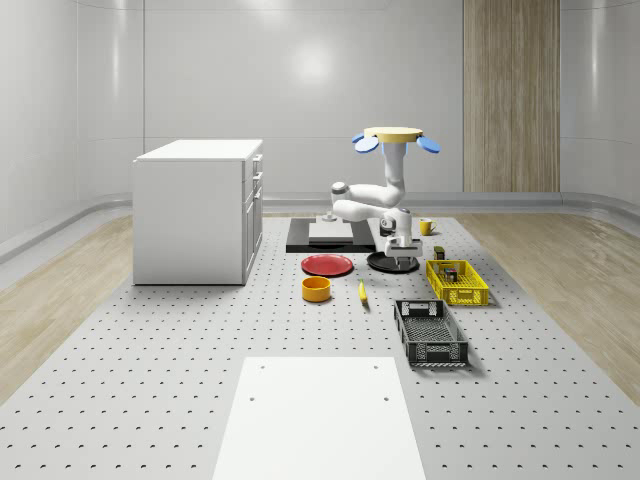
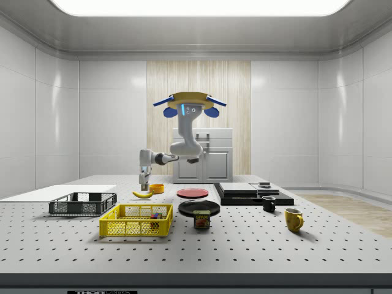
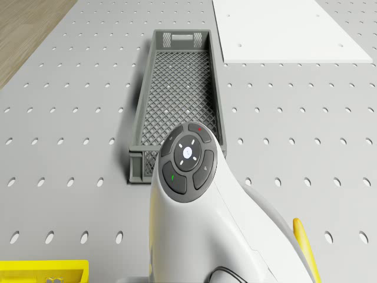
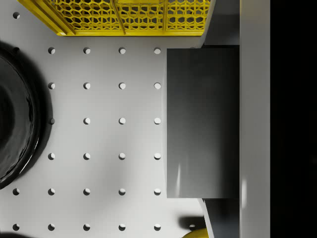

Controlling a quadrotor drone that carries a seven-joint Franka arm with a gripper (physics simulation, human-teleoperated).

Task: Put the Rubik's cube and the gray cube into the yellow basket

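The drone (image 1: 392, 138) hovers over the table (image 1: 150, 340), above the ground between the black tray (image 1: 325, 233) and the yellow basket (image 1: 457, 282). Its arm bends down so that the gripper (image 1: 402, 260) hangs low over the table, just beside the black plate (image 1: 380, 264) and near the yellow basket's far end in the whole-scene view. In the wrist view the gray cube (image 4: 203, 124) sits between the fingers (image 4: 223, 25), which close on two opposite faces, so the gripper has hold of it, above bare table with the basket's mesh wall close by and the black plate's rim on the other side. In the side view a small many-coloured thing (image 2: 155, 216) lies inside the yellow basket; it looks like the Rubik's cube, though I cannot be certain. A banana (image 1: 362, 292) lies on the table near the gripper, and a dark gray crate (image 3: 177, 100) stands farther along the table, apart from the yellow basket.
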